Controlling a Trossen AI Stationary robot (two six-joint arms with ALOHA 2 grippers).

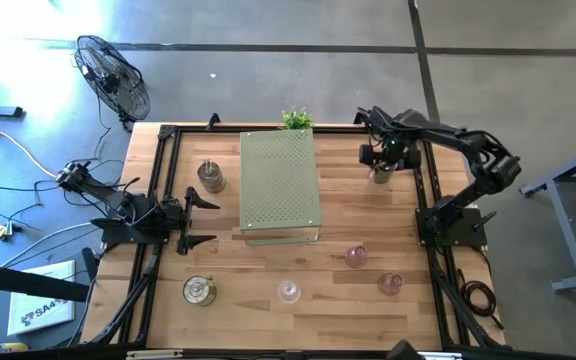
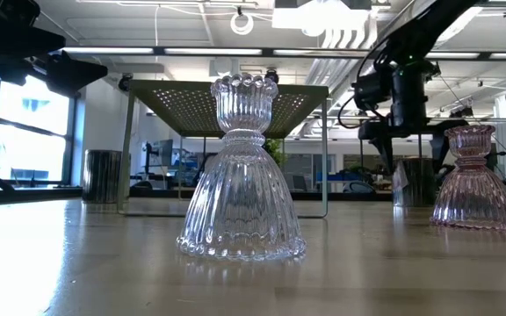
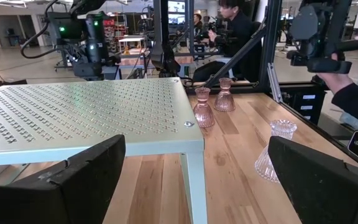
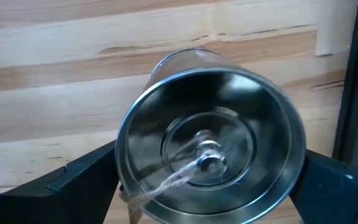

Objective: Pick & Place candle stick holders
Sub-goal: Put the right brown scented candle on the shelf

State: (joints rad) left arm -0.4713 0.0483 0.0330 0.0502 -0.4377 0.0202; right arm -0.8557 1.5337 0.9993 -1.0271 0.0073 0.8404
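The right gripper (image 1: pixel 379 172) hangs directly above a dull silver metal cup-shaped candle stick holder (image 4: pixel 211 163) near the far right edge of the wooden tabletop (image 1: pixel 268 262). Its fingers are spread wide on either side of the cup rim and grip nothing. The left gripper (image 1: pixel 206 221) waits at the left side, fingers apart and empty, facing the pale green perforated board (image 1: pixel 280 185). A clear ribbed glass holder (image 2: pixel 242 169) and two pink glass holders (image 1: pixel 356 256) stand well apart along the near edge, with bare wood between them. Two further metal holders (image 1: pixel 210 177) stand on the left side.
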